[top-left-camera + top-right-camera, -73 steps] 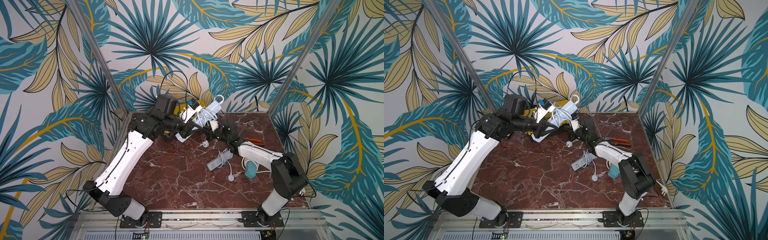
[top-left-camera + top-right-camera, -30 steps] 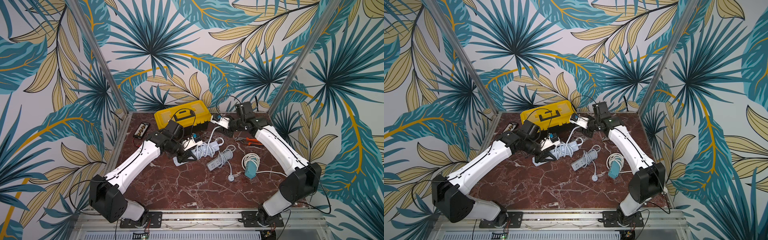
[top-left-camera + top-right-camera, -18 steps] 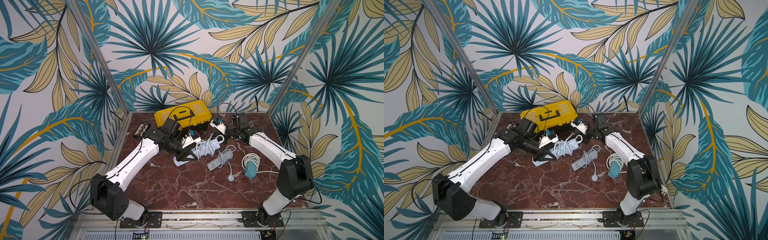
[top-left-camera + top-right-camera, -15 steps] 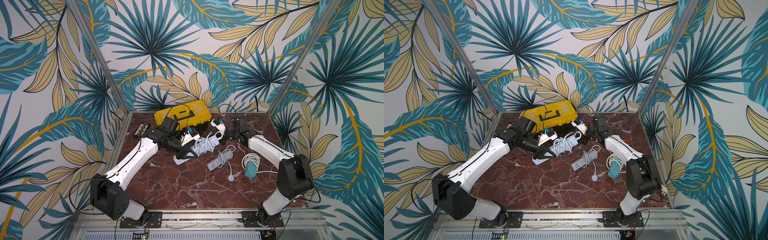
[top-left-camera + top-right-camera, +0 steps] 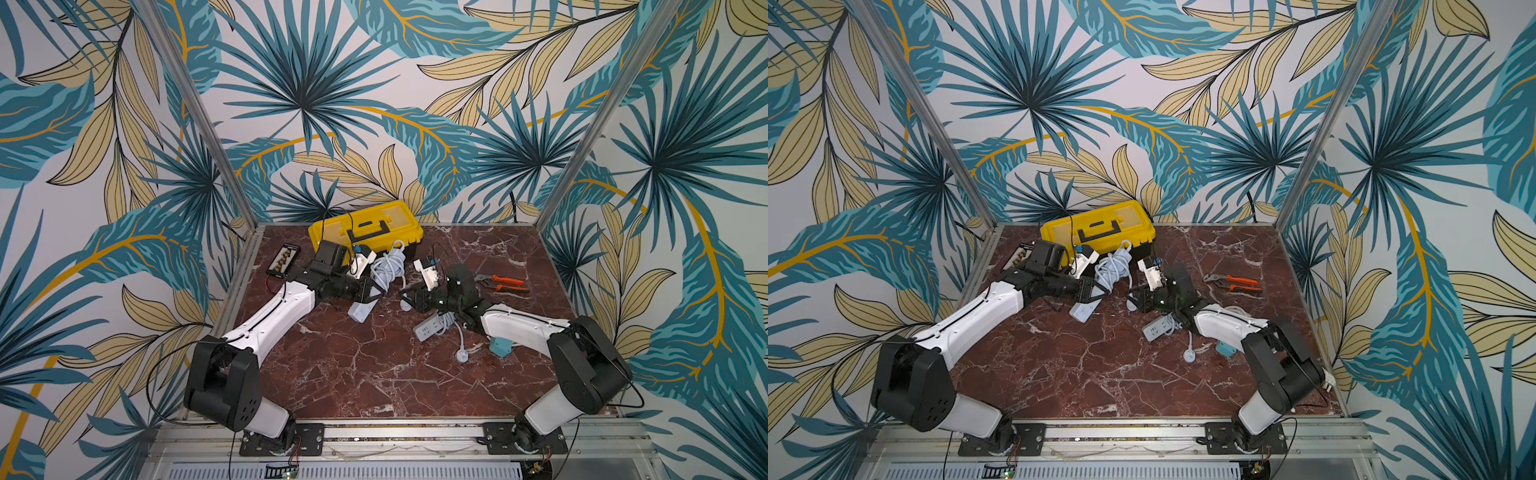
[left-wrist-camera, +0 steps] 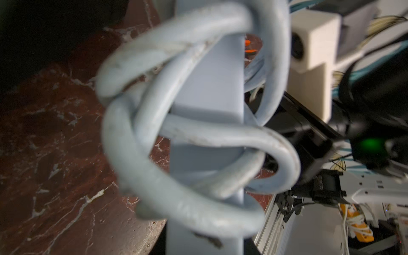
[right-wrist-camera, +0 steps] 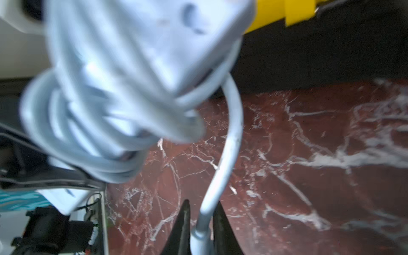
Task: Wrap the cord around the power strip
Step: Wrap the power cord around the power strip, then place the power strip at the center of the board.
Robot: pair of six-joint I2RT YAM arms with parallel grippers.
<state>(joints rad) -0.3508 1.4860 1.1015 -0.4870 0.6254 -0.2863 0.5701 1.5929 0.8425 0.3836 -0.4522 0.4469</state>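
Note:
A pale blue power strip [image 5: 360,311] stands tilted above the table, held near its lower end by my left gripper [image 5: 368,291], which is shut on it. Its cord [image 5: 388,266] is coiled in loose loops around the upper part, as both top views show [image 5: 1113,266]. In the left wrist view the power strip [image 6: 207,99] and cord loops [image 6: 198,136] hide my own jaws. My right gripper [image 5: 409,297] sits just right of the strip. In the right wrist view it [image 7: 199,220] is shut on the free cord end [image 7: 229,143] where it thickens, with dark fingers [image 7: 184,220] on both sides.
A second white power strip [image 5: 432,328] lies under my right forearm, its plug [image 5: 462,356] nearer the front. Next to it is a teal block [image 5: 500,345]. Orange pliers [image 5: 500,284] lie at the right. A yellow toolbox [image 5: 365,226] stands at the back, with a black tray [image 5: 282,259] to its left.
My right gripper has come from the back toward the middle and down, and has closed on the free cord end. The left arm has lowered the wrapped strip.

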